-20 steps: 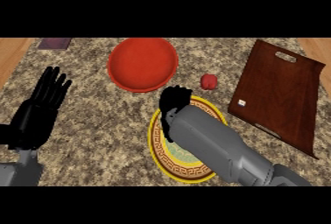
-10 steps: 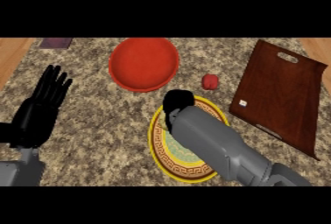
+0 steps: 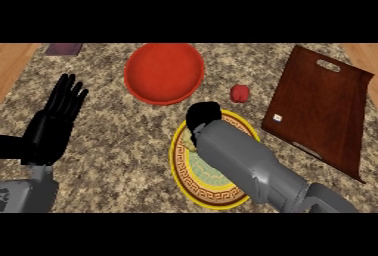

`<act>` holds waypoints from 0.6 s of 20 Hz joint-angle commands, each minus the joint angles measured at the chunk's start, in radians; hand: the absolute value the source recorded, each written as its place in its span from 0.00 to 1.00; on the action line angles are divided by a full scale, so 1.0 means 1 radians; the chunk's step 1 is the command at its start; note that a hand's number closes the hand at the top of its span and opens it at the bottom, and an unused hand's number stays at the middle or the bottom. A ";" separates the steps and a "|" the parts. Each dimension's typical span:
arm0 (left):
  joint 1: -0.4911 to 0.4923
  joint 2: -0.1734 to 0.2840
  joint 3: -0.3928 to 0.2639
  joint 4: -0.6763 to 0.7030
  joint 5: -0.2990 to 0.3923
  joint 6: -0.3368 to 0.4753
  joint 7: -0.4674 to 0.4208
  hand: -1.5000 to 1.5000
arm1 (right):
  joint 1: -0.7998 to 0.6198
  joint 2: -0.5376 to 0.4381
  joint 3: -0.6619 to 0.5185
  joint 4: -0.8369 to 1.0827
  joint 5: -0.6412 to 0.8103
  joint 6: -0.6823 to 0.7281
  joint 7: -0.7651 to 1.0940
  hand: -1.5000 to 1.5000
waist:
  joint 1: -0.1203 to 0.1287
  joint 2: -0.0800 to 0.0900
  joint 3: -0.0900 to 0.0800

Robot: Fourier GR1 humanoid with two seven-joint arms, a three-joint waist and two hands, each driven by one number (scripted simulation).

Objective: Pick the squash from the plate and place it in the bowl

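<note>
Head view, right hand (image 3: pixel 202 118) curled over plate (image 3: pixel 193 187)

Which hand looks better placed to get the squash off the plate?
The right hand: it is already down over the plate, its fingers curled where the squash would lie, though the squash itself is hidden. The left hand rests open at the view's left, away from plate and bowl.

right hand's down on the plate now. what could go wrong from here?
1. The right hand and its forearm hide the squash, so whether it is gripped cannot be checked.
2. A small red object lies beside the red bowl; the carry may knock it.
3. Lifting may drag the plate.
</note>
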 commanded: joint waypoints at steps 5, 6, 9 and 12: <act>0.030 -0.012 -0.008 -0.064 -0.022 -0.007 0.018 0.50 | -0.043 0.006 0.066 -0.058 -0.013 -0.003 -0.015 1.00 | 0.020 0.003 0.000; -0.008 -0.018 -0.017 -0.002 -0.025 -0.019 0.005 0.50 | -0.036 0.006 0.076 -0.130 -0.056 -0.051 -0.002 1.00 | 0.045 0.010 0.000; -0.038 -0.016 -0.023 -0.036 -0.007 -0.022 0.037 0.50 | -0.008 0.006 0.092 -0.244 -0.061 -0.204 -0.117 1.00 | 0.085 0.015 0.002; -0.087 -0.025 -0.028 0.021 -0.023 -0.014 0.038 0.50 | -0.070 0.006 0.101 -0.315 -0.092 -0.290 -0.123 1.00 | 0.088 0.018 0.000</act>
